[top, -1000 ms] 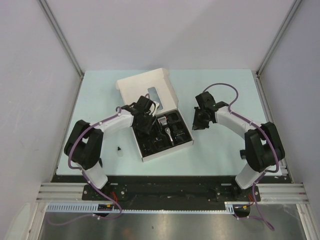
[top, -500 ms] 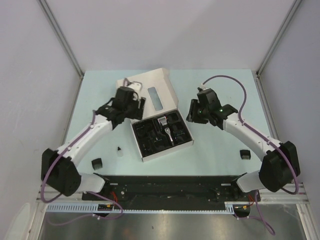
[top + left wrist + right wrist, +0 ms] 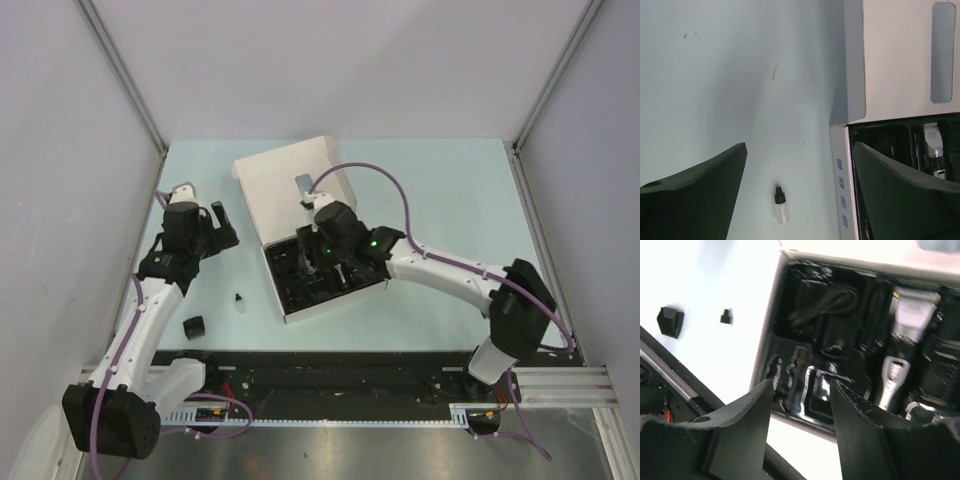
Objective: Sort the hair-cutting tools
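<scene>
1. Top external showed 1 comb guard (image 3: 193,326) nearest the arm bases, loose on the table (image 3: 430,180), with a small bottle (image 3: 239,300) just beyond.
2. The right gripper (image 3: 802,390) had swung in over the black tray (image 3: 785,347), its jaws roughly half apart and empty. The clipper (image 3: 895,360) and cable (image 3: 822,305) sat below.
3. The left gripper (image 3: 800,150) had withdrawn left of the box (image 3: 290,175), spread wide and holding nothing.
4. Sorting had likely passed to the right arm.
</scene>
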Robot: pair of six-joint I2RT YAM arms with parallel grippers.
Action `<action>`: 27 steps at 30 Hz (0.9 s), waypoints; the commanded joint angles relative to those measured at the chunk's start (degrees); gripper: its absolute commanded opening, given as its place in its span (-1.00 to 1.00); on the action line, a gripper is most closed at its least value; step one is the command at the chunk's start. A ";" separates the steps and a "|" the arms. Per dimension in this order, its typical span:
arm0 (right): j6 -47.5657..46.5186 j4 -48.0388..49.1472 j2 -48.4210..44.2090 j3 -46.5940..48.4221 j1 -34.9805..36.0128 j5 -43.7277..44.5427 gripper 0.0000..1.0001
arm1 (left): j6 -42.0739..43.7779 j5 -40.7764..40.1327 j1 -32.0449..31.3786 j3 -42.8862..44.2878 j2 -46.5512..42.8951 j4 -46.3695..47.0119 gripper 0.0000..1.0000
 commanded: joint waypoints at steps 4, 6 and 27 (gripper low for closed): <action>-0.13 -5.51 15.71 17.97 7.99 5.49 0.11 | -7.97 8.74 10.80 6.69 -0.68 -4.06 0.86; 1.46 -8.34 18.81 23.67 8.88 5.67 0.11 | -8.24 8.40 12.73 12.14 -0.33 -4.33 0.86; 7.36 -11.25 45.27 46.29 12.49 -4.17 0.15 | -7.97 -2.50 12.83 19.98 2.92 -4.25 0.88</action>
